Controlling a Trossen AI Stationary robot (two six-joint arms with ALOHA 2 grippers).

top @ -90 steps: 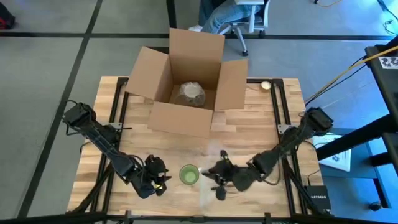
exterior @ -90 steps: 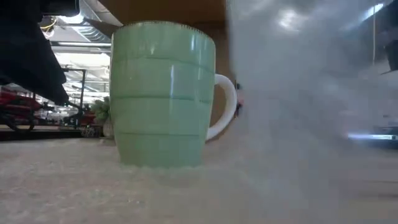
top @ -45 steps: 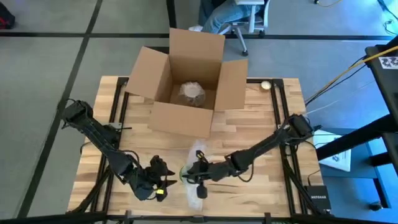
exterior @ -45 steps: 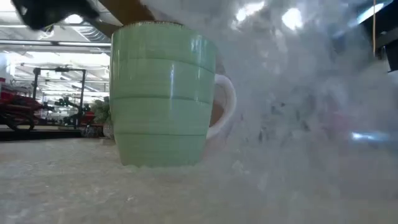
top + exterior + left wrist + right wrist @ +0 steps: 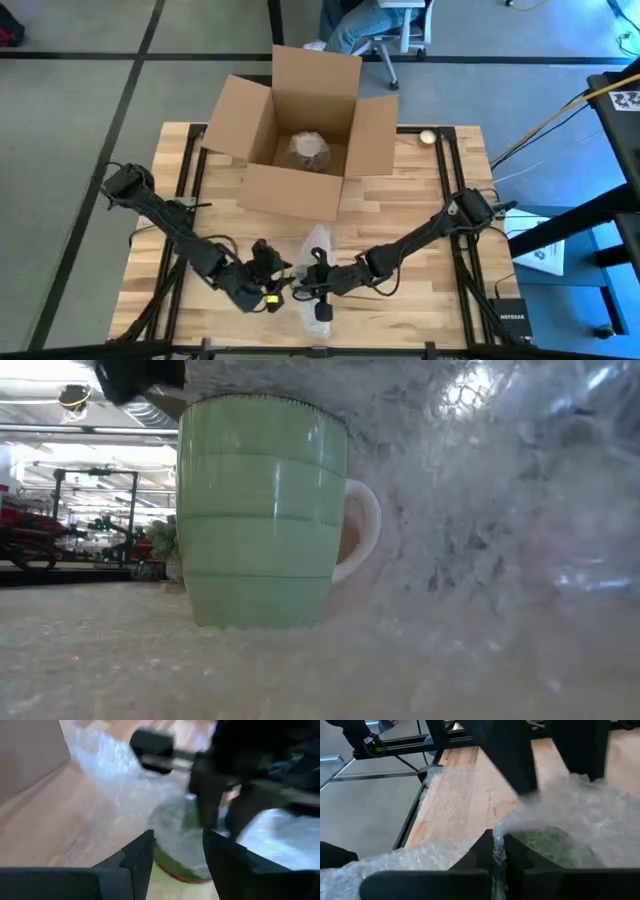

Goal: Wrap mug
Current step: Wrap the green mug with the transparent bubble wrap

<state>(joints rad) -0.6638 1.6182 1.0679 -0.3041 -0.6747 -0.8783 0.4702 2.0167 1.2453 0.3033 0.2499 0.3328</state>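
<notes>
Mug (image 5: 262,510) sits lower centre on the tabletop (image 5: 400,210). I have the right gripper (image 5: 498,851) pinching the bubble wrap (image 5: 580,815), draping it over the rim; the left gripper (image 5: 177,850) waits beside it, fingers apart.

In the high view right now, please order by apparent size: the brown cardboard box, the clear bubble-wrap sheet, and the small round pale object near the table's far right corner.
Largest to smallest:
1. Brown cardboard box
2. Clear bubble-wrap sheet, partly hidden by the arms
3. Small round pale object
</notes>
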